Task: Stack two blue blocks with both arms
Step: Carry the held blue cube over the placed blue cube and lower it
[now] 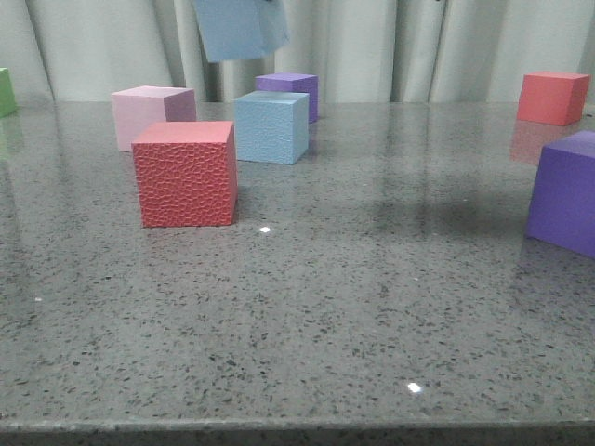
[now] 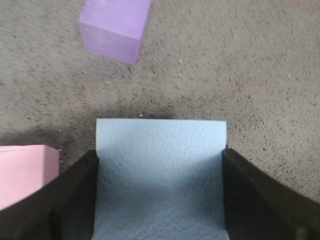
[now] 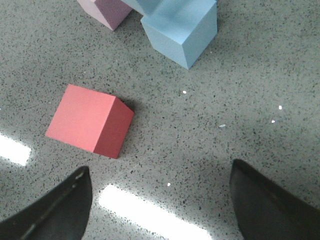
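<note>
My left gripper [image 2: 160, 151] is shut on a pale blue block [image 2: 160, 175] with faintly pebbled faces, one dark finger on each side. In the front view this block [image 1: 240, 28] hangs high above the table at the top edge. The second blue block [image 1: 271, 126] stands on the table below it and slightly right, and shows in the right wrist view [image 3: 182, 32]. The left wrist view does not show it. My right gripper [image 3: 160, 200] is open and empty above bare table, apart from the blocks.
A pebbled red cube [image 1: 184, 174] stands in front left of the table block, also in the right wrist view [image 3: 90, 120]. A pale pink cube [image 1: 149, 113] and a purple cube [image 1: 290, 91] are close by. A red cube [image 1: 552, 97], a purple cube [image 1: 565, 190] and a green cube [image 1: 6, 91] stand near the edges.
</note>
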Controlling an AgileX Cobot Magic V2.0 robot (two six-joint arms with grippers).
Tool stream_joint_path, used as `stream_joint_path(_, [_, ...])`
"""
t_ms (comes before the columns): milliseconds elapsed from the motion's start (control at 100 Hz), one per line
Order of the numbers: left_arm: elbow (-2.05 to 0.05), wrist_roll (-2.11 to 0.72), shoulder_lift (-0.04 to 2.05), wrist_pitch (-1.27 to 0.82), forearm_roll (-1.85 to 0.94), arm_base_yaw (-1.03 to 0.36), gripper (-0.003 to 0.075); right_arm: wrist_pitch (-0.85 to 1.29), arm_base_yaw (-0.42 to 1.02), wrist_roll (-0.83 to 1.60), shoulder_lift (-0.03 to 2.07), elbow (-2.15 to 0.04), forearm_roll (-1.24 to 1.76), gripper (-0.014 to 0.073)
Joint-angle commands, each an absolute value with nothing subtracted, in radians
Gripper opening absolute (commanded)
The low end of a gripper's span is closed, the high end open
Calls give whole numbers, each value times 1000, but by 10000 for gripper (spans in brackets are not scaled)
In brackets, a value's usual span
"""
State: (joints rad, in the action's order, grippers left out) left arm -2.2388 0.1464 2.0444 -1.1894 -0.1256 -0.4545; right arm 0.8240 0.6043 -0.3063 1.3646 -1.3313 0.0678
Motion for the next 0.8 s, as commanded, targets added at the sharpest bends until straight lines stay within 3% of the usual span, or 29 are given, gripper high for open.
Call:
stream_joint_path(0, [-2275,165,1998,-1144,-121,-474,335,783,604,-299,1328,-1356,75,568])
stream_joint_path(790, [-2275,177,2042,-1121,-149,-487,353,791,604,-299,1328,-1356,84,568])
